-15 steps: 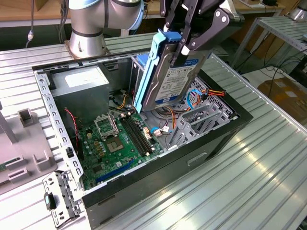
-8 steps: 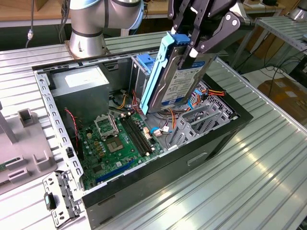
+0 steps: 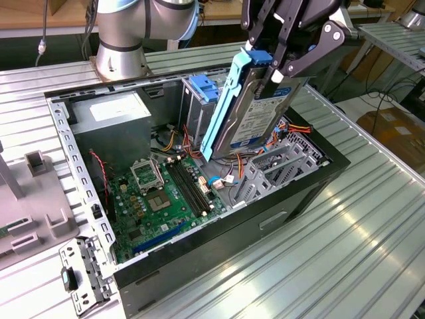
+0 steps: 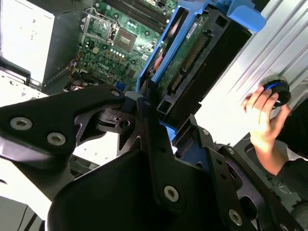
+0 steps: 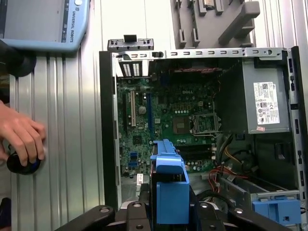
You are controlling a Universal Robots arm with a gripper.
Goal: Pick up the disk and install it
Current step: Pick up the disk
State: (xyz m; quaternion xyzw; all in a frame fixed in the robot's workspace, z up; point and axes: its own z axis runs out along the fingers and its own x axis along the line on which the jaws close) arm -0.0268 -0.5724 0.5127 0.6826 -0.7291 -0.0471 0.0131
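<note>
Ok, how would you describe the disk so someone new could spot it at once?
In the exterior view, find the open computer case. Above its interior, the disk hangs tilted in the black jaws. Unlike the grey power supply box, it is a silver slab with white label and blue side rails.

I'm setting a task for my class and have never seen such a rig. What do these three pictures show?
A grey robot arm has a black pincer shut on the disk, a silver hard drive with blue side rails, held tilted above an open computer case lying on a ribbed metal table. Inside are a green motherboard and a grey power-supply box. The exterior view is taken off the arm; both wrist views come from cameras riding on it. In the first wrist view, a person's hand rests on a dark knob beside the case.
</note>
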